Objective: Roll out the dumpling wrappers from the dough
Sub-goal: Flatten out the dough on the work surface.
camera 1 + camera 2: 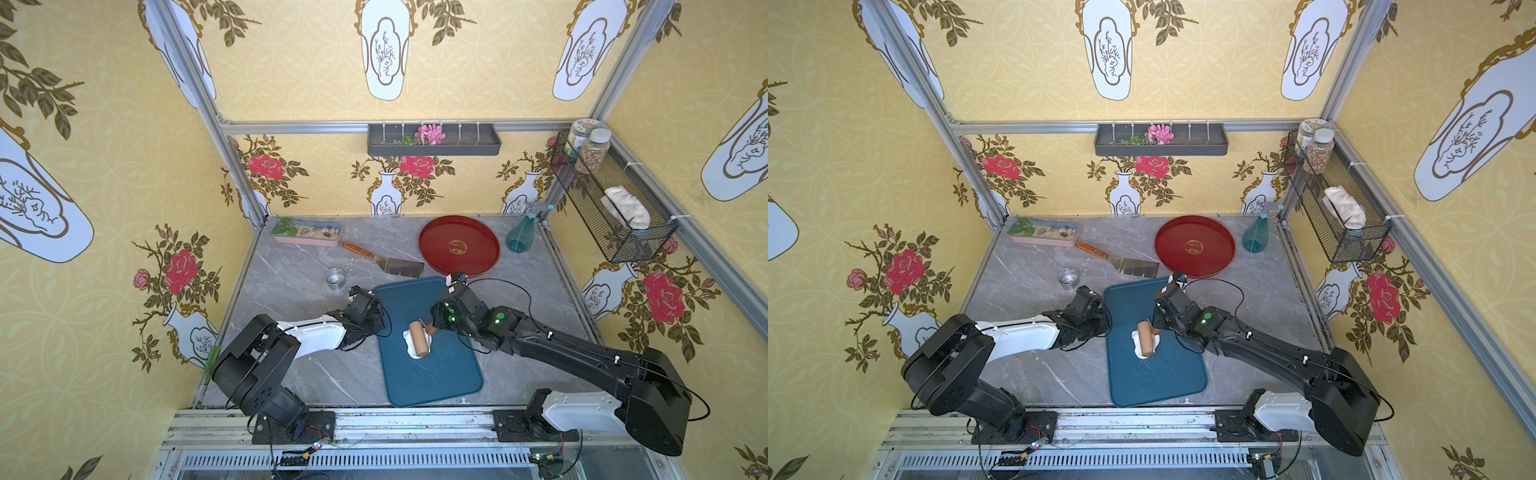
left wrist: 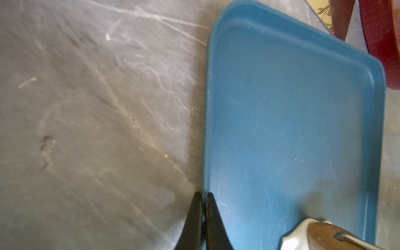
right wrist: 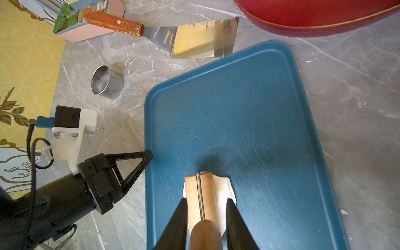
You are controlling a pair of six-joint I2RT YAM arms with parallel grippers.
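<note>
Under the brown wooden roller (image 3: 191, 194) clamped in the right claw (image 3: 207, 200), the soft white dough (image 3: 224, 188) is judged half-flattened, wrappers uncut; the left claw (image 2: 203, 194) is closed together.

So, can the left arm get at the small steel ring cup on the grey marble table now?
Probably yes. The small steel ring cup stands on bare grey table just beyond the left gripper, with nothing between them; the shut jaws would have to open first.
</note>
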